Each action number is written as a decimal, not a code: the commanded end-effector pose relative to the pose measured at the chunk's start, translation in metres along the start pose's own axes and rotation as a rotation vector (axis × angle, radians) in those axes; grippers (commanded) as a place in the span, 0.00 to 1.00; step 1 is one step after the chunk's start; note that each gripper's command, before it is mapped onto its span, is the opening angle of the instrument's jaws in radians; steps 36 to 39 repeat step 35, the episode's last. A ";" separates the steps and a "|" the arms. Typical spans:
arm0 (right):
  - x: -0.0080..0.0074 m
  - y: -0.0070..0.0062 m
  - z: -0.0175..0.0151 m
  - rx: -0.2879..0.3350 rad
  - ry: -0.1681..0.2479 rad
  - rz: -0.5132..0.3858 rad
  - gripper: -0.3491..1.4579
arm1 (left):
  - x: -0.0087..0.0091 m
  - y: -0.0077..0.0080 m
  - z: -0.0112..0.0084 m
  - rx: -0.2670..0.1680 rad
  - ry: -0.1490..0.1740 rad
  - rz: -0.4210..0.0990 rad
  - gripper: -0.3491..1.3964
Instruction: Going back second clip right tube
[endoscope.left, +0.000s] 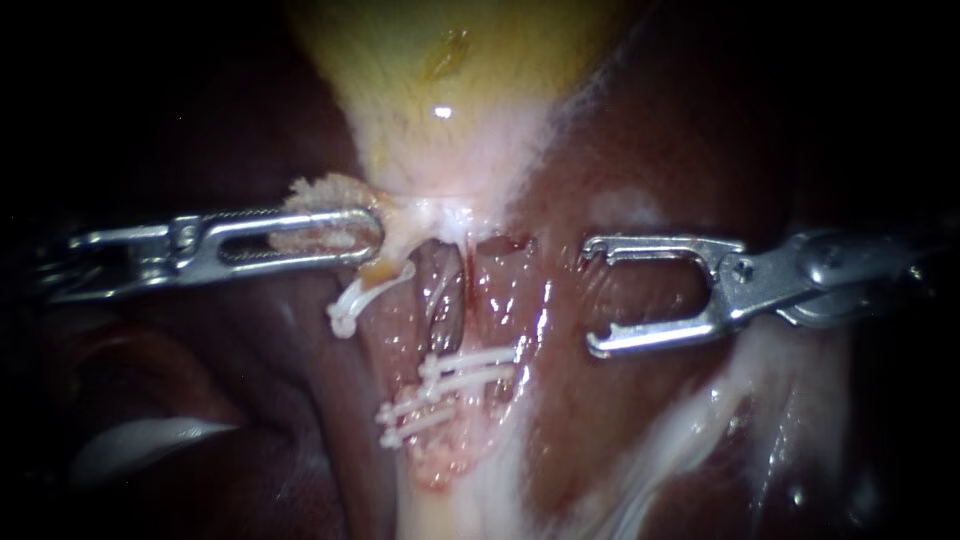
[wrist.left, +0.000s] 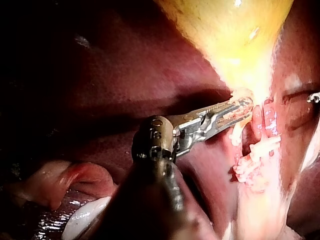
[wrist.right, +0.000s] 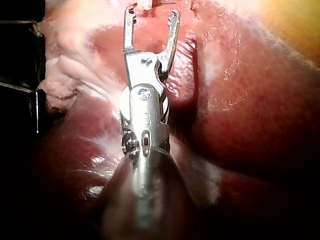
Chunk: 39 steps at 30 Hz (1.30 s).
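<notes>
Endoscope view: could knock the clips (endoscope.left: 465, 366) off the right tube (endoscope.left: 447, 295), well apart from the right instrument (endoscope.left: 592, 296), by swinging those wide-open, empty jaws in, or rip the tissue (endoscope.left: 322, 190) pinched, likely from both sides, in the closed jaws of the left instrument (endoscope.left: 372, 232).
</notes>
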 end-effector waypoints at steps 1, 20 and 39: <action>-0.0001 0.0000 -0.0001 0.000 -0.001 0.000 0.47 | 0.0000 0.0002 0.0001 0.000 0.000 0.001 0.00; -0.0002 -0.0005 -0.0005 0.003 -0.001 -0.002 0.47 | 0.0024 0.0032 0.0061 -0.013 0.037 0.018 0.00; -0.0001 -0.0008 -0.0006 0.004 0.000 -0.003 0.47 | 0.0027 0.0035 0.0069 -0.016 0.045 0.020 0.00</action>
